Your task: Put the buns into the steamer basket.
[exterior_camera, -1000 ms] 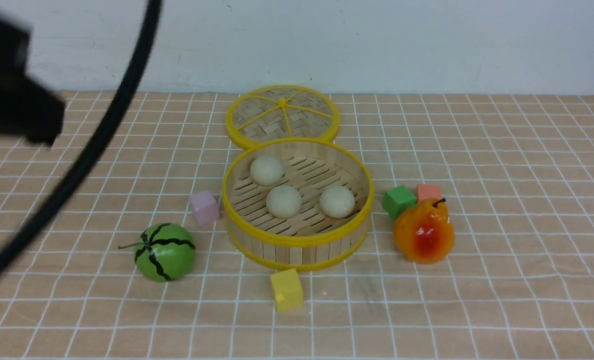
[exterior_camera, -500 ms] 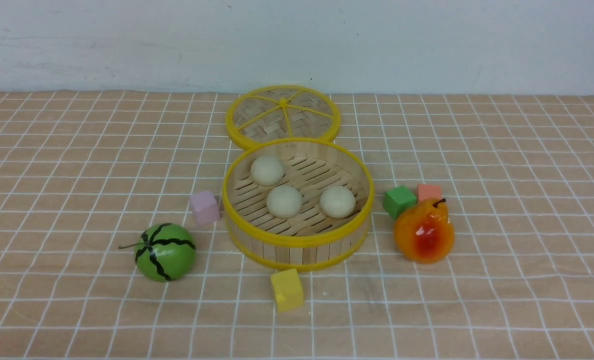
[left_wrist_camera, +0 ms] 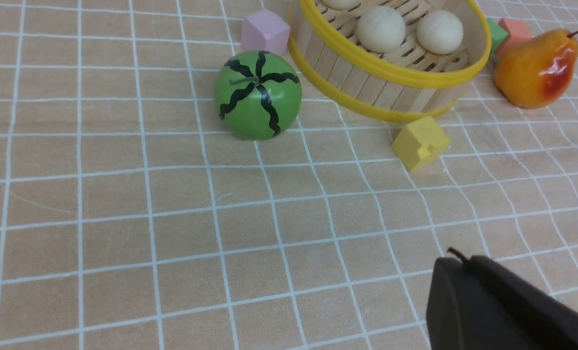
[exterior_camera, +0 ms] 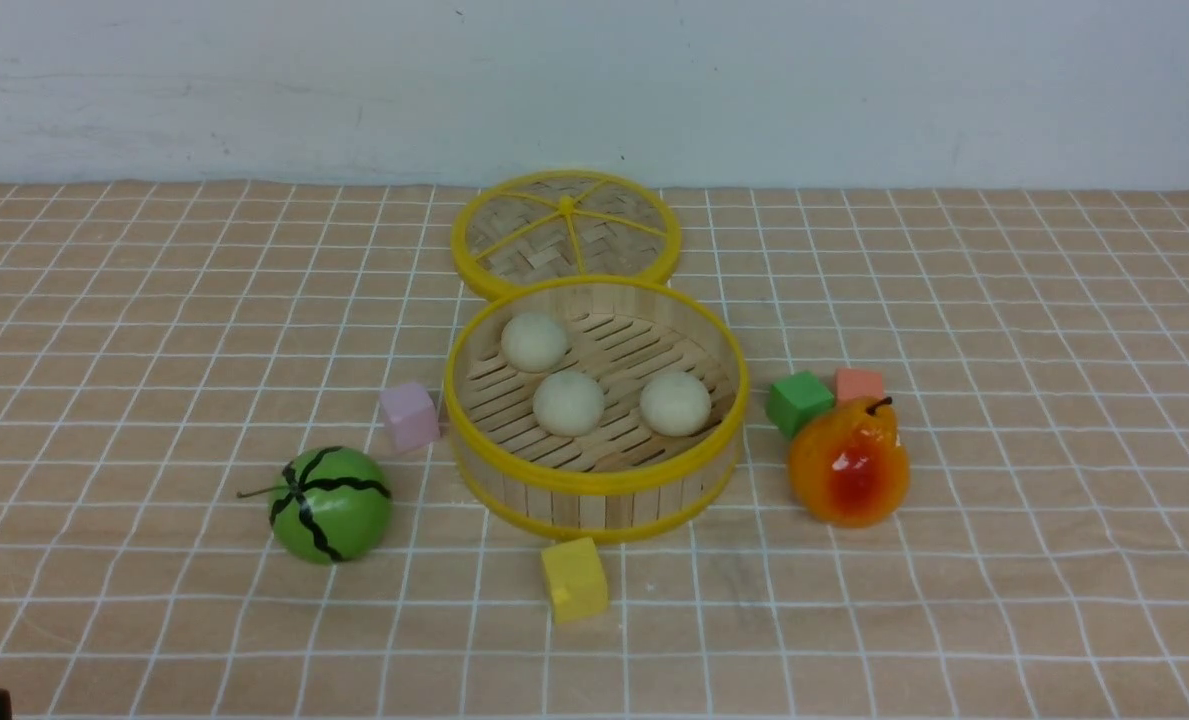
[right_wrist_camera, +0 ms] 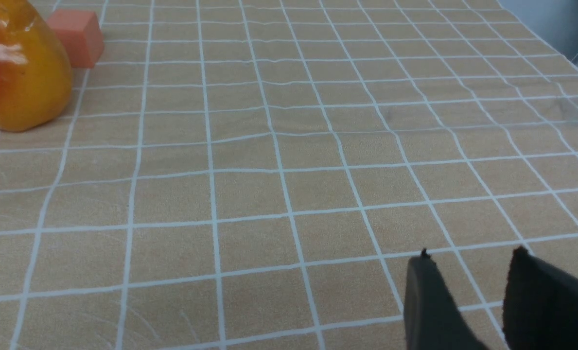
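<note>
Three off-white buns (exterior_camera: pixel 534 341) (exterior_camera: pixel 568 403) (exterior_camera: pixel 675 403) lie inside the steamer basket (exterior_camera: pixel 594 487), a round bamboo tray with yellow rims at the middle of the table. In the left wrist view two buns (left_wrist_camera: pixel 381 28) (left_wrist_camera: pixel 439 31) show fully in the basket (left_wrist_camera: pixel 391 73). My left gripper (left_wrist_camera: pixel 456 262) is shut and empty, high over the cloth, well short of the basket on the near left side. My right gripper (right_wrist_camera: pixel 471 257) is open and empty over bare cloth, to the right of the pear.
The woven lid (exterior_camera: pixel 565 232) lies behind the basket. A green watermelon ball (exterior_camera: pixel 331 503) and pink cube (exterior_camera: pixel 410 415) sit left of it. A yellow cube (exterior_camera: pixel 574 579) sits in front. A green cube (exterior_camera: pixel 799 402), salmon cube (exterior_camera: pixel 859 384) and pear (exterior_camera: pixel 849 462) sit right.
My left arm and its black cable have left the left side of the front view; only a dark bit shows at the bottom-left corner now. The buns and basket have not moved.
</note>
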